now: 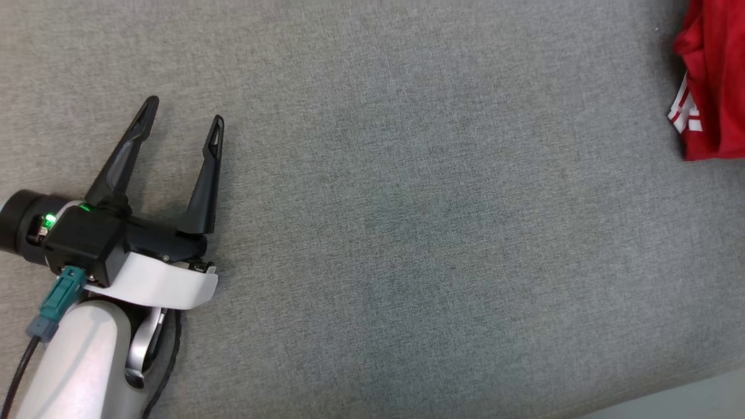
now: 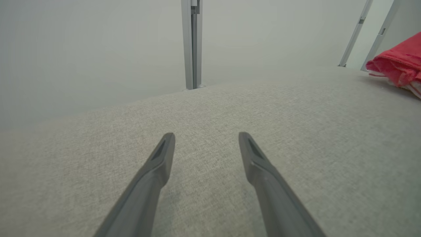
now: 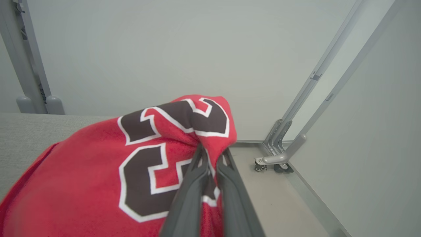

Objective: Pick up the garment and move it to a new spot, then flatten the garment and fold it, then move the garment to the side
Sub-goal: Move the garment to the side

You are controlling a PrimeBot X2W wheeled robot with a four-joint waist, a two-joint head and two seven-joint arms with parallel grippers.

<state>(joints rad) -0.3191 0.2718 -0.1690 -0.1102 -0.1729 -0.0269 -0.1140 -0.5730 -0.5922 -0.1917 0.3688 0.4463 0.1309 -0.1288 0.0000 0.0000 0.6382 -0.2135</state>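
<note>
The right gripper (image 3: 213, 152) sits closest to the right wrist camera, its two long dark fingers pressed nearly together with a fold of the red jersey-style garment (image 3: 98, 171) pinched between them. The largest thing in the scene is the grey woven fabric surface (image 1: 436, 233), which spreads across the head view. In that view the garment (image 1: 713, 75) lies bunched at the far right edge, well apart from the left arm. In the right wrist view it rests on the grey fabric close to the surface's edge, with pale floor (image 3: 269, 197) beyond. Its cloth carries big dark brown block numerals (image 3: 144, 177) outlined in white, creased and partly hidden behind the fingers, so I cannot read them for certain. No brand name is legible. White stripes (image 1: 682, 113) trim one hem in the head view. The left gripper (image 1: 185, 112) rests at the lower left with its fingers spread wide and nothing between them, and the left wrist view shows the same (image 2: 206, 135). A silver metal frame post (image 2: 192, 42) stands behind the surface, a teal cable connector (image 1: 58, 297) plugs into the left wrist, and a small green light (image 1: 50, 219) glows there
</note>
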